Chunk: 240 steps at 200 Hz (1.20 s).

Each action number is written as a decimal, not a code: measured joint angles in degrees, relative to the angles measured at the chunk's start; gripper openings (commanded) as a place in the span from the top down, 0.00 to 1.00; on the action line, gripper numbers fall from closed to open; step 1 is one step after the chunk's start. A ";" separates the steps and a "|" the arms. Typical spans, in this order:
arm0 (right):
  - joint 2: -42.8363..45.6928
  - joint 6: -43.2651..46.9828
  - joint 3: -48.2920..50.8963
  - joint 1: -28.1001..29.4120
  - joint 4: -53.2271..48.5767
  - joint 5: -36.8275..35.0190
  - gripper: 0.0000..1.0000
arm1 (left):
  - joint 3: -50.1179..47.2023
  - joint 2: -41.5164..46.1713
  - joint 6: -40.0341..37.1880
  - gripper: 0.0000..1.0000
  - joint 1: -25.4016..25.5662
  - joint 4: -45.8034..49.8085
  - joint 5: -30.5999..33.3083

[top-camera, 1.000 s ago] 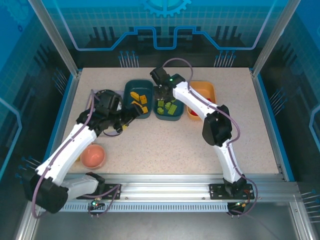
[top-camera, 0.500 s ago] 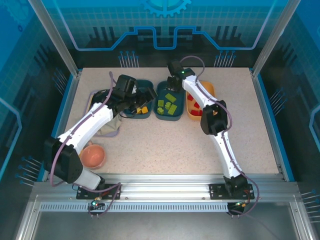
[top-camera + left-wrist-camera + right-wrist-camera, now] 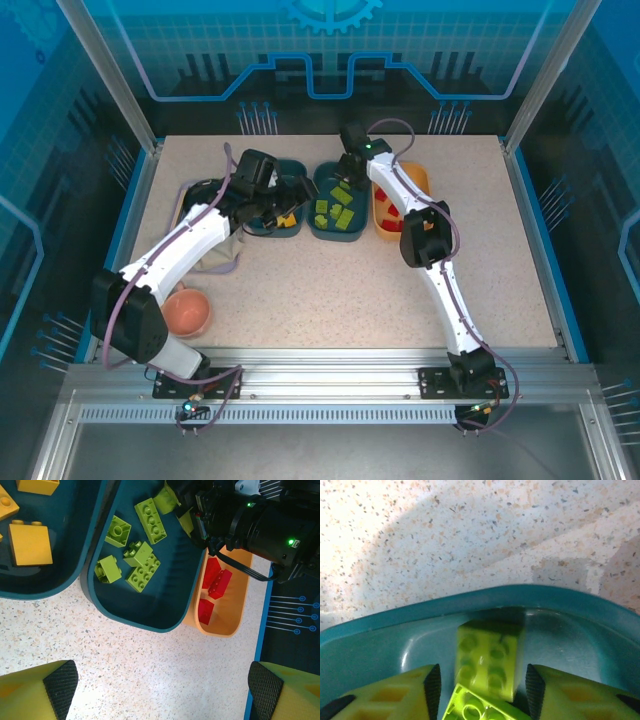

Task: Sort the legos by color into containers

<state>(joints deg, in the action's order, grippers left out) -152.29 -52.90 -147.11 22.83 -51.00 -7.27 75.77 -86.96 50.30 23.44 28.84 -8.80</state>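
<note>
Our left hand (image 3: 160, 690) hangs wide open over the bare desk (image 3: 150, 665), holding nothing. Our right hand (image 3: 482, 685) stands open astride a green brick (image 3: 490, 657) lying against the wall of the middle teal tray (image 3: 380, 630), at the upper centre of the overhead frame. Yellow bricks (image 3: 30, 545) lie in the left teal tray (image 3: 70, 567), and red bricks (image 3: 216, 580) in the orange tray (image 3: 227, 622) on the right.

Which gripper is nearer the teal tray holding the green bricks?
Right. The right gripper sits low inside the far end of the green-brick tray, jaws either side of a green brick. The left gripper hangs open, over by the neighbouring yellow-brick tray.
</note>
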 measured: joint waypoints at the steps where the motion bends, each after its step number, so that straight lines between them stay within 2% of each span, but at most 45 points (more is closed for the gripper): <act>1: 0.00 -0.15 -0.07 0.00 0.02 -0.02 0.42 | 0.04 0.00 -0.02 0.08 0.00 0.00 0.00; 37: 1.44 -0.09 -0.37 0.28 -0.98 -0.07 0.36 | 2.82 0.35 -1.09 0.07 0.00 2.40 1.07; 54: 5.01 0.46 1.62 0.68 -1.68 -0.68 0.31 | 3.72 1.29 -1.42 0.02 -0.02 4.37 1.73; 70: 11.67 1.51 6.71 1.36 -1.51 -1.77 0.19 | 4.55 2.93 -2.38 0.01 -0.24 6.82 2.08; 76: 15.15 2.51 9.70 1.68 -1.01 -2.16 0.02 | 4.79 3.63 -2.56 0.01 -0.37 7.56 2.08; 102: 35.34 8.44 27.47 3.48 4.22 -3.69 0.00 | 5.44 7.58 -4.76 0.01 -2.08 12.07 2.19; 118: 49.66 13.18 39.78 4.04 8.26 -4.70 0.00 | 5.44 10.80 -7.32 0.01 -2.82 15.15 4.33; 135: 63.71 18.43 52.59 3.82 12.46 -5.88 0.00 | 4.63 15.04 -10.05 0.01 -3.06 17.75 8.50; 152: 74.90 21.11 62.29 3.30 12.61 -9.99 0.00 | 1.99 20.41 -11.74 0.01 -3.04 19.91 16.06; 176: 86.20 24.87 77.40 -1.09 14.40 -13.81 0.00 | -7.41 28.37 -14.10 0.01 -3.06 18.25 29.51; 198: 95.73 30.10 98.05 -8.13 21.18 -16.06 0.00 | -23.12 35.15 -21.38 0.01 -3.23 9.33 38.21; 220: 102.12 35.28 116.34 -10.60 29.03 -17.33 0.00 | -33.86 35.39 -28.46 0.01 -4.94 2.16 41.29; 240: 102.33 39.08 123.97 -11.98 36.09 -17.38 0.00 | -40.30 33.16 -31.69 0.01 -8.85 -4.92 41.03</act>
<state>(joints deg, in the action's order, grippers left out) -49.95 -13.82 -23.14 10.85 -14.92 -24.64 35.46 -53.80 18.61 14.59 23.92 32.23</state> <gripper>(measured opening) 0.996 0.989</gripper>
